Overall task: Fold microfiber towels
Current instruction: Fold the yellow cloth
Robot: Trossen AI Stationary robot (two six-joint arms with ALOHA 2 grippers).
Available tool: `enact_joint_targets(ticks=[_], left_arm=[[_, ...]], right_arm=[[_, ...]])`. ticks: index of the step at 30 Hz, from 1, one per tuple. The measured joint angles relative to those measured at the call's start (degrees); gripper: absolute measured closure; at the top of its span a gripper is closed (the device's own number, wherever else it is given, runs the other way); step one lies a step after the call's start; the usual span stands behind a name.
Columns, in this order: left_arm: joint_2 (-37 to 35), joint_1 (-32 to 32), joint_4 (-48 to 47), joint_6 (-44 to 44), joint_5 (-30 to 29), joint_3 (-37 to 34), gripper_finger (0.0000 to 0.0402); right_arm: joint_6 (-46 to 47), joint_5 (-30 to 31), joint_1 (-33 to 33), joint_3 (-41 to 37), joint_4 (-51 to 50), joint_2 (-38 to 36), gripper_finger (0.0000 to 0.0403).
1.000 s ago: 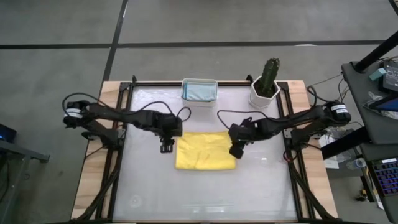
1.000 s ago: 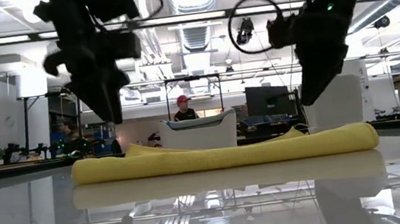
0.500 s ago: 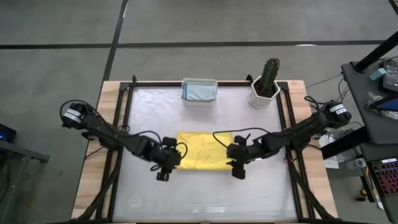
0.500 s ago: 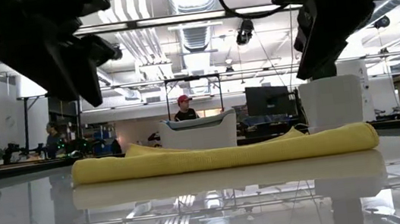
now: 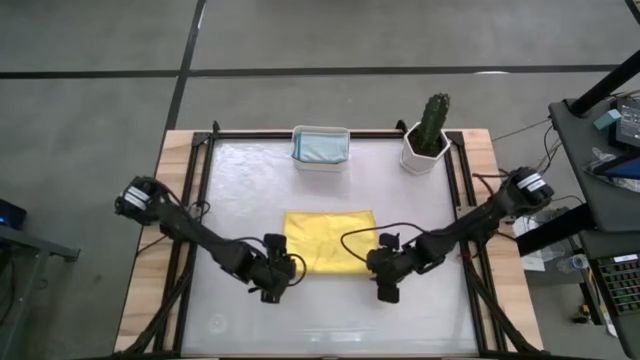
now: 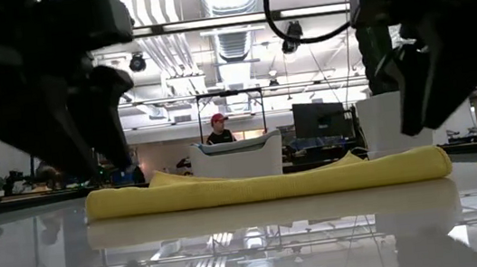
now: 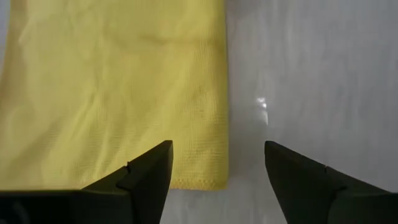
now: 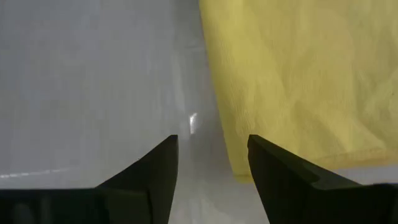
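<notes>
A folded yellow towel [image 5: 329, 241] is seen lying flat near the centre of the surface [image 5: 240, 180]. The left tool [image 5: 272, 289] is held at about 7 o'clock from the towel, its fingers [image 7: 146, 177] spread apart and holding nothing. The right tool [image 5: 387, 291] is placed at about 5 o'clock from it, likewise parted and empty. A pale blue-grey towel [image 5: 320, 145] is kept in a white tub [image 5: 320, 166] at 12 o'clock, with a potted cactus [image 5: 429, 135] at 1 o'clock.

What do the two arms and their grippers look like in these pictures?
Both arms are dark, slender and jointed, with black cables looping loosely beside them. Each base joint carries a small white rectangular label. The left gripper and the right gripper are black, and each has two flat, wedge-shaped fingers tapering to blunt tips.
</notes>
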Motion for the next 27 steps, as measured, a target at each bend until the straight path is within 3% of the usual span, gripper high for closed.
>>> enact_joint_targets(ticks=[6,18,27], left_arm=[[2.99,-0.09,1.41,-0.6,-0.09,0.13,0.0178],[4.42,-0.07,1.55,-3.0,-0.13,-0.24,0.025],[4.42,-0.02,1.49,-3.06,-0.12,-0.79,0.0342]], right_arm=[[-0.09,3.04,0.46,0.01,-0.79,1.87,0.0223],[-0.92,6.12,0.72,0.05,-0.26,7.19,0.0226],[-1.01,5.84,0.78,0.15,-0.12,7.16,0.0291]])
